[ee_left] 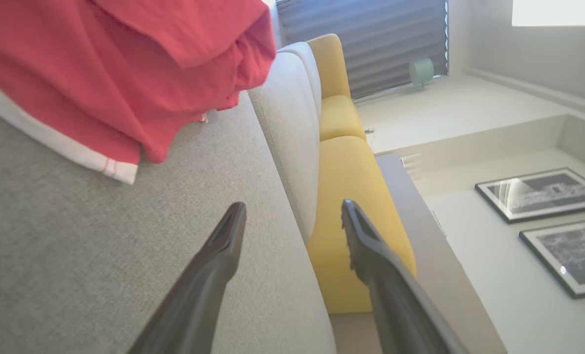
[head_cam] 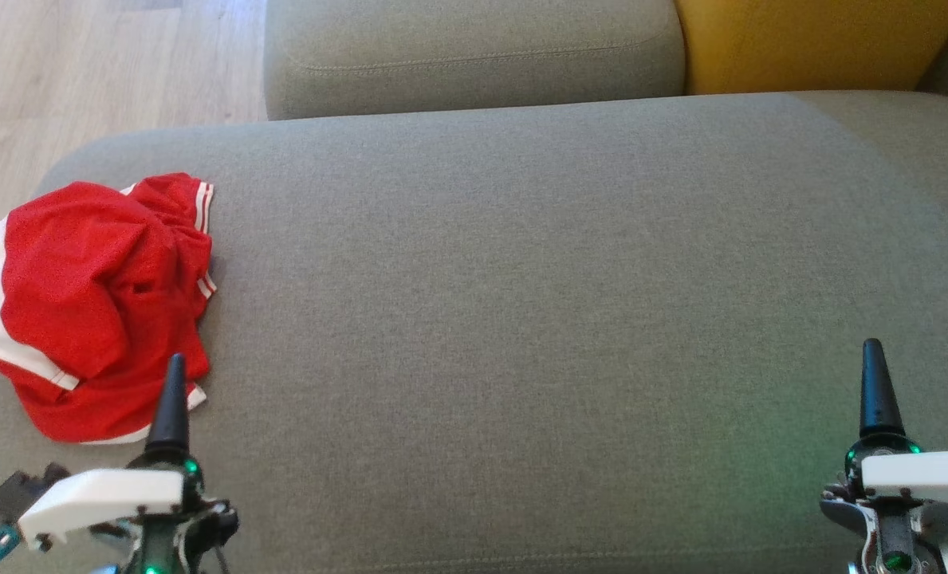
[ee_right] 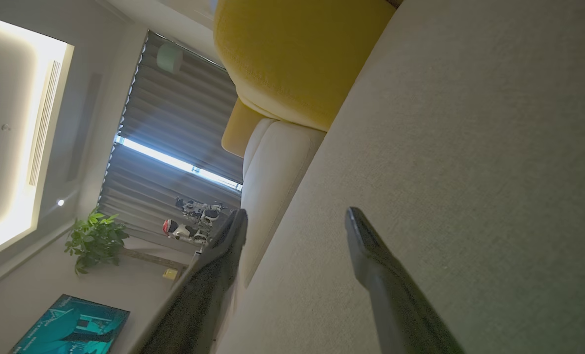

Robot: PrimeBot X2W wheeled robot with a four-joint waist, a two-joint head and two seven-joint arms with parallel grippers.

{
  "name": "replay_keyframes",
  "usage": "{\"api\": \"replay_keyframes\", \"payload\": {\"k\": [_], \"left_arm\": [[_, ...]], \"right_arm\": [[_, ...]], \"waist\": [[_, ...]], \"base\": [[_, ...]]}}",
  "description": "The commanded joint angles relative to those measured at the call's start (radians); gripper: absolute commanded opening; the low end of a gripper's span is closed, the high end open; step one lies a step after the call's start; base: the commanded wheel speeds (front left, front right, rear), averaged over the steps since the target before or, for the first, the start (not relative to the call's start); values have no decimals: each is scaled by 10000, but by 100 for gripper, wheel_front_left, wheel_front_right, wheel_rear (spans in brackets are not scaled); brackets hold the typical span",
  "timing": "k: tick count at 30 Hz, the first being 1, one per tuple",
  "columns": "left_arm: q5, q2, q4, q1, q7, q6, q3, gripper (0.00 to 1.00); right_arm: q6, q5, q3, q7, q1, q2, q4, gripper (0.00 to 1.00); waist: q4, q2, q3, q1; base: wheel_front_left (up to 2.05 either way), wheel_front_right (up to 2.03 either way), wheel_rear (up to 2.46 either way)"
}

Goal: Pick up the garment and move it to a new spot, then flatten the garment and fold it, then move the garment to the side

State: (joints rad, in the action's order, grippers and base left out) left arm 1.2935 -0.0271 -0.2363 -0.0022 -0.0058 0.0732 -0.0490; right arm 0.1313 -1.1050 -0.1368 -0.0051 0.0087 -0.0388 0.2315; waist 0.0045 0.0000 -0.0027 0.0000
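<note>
A red garment [head_cam: 91,299] with white stripes lies crumpled at the left end of the grey sofa seat [head_cam: 537,303]. In the left wrist view the garment [ee_left: 125,69] fills the upper left, ahead of the fingers. My left gripper [head_cam: 172,399] hovers at the garment's near edge, open and holding nothing; seen from the wrist, the left gripper [ee_left: 292,216] has its two fingers well apart. My right gripper [head_cam: 872,383] stands over the seat's near right part, far from the garment. Its own camera shows the right gripper [ee_right: 296,221] open and empty.
A grey back cushion [head_cam: 474,52] and a yellow cushion [head_cam: 816,40] line the far side of the seat. Wooden floor [head_cam: 83,72] lies beyond the seat's left end. The seat's middle and right are bare fabric.
</note>
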Motion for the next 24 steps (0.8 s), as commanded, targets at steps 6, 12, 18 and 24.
{"api": "replay_keyframes", "payload": {"k": [6, 12, 18, 24], "left_arm": [[-1268, -128, 864, -525, -255, -380, 235, 100], [-2276, -134, 1390, -610, -401, -659, 508, 100], [-3305, -142, 1677, -626, -577, -936, 985, 100], [-4456, -150, 1942, -767, -751, -1079, 1479, 100]], "right_arm": [[-2, 1286, 234, -241, -592, -59, -714, 100], [-2, 2215, 449, -388, -661, -62, -1080, 100], [-3, 3410, 767, -566, -718, -67, -1458, 100], [-3, 4511, 1055, -742, -769, -71, -1740, 100]], "waist": [[6, 0, 2, 0], [16, 0, 13, 0], [17, 0, 24, 0], [2, 0, 53, 0]], "base": [[0, 0, 0], [0, 0, 0], [0, 0, 0], [0, 0, 0]]}}
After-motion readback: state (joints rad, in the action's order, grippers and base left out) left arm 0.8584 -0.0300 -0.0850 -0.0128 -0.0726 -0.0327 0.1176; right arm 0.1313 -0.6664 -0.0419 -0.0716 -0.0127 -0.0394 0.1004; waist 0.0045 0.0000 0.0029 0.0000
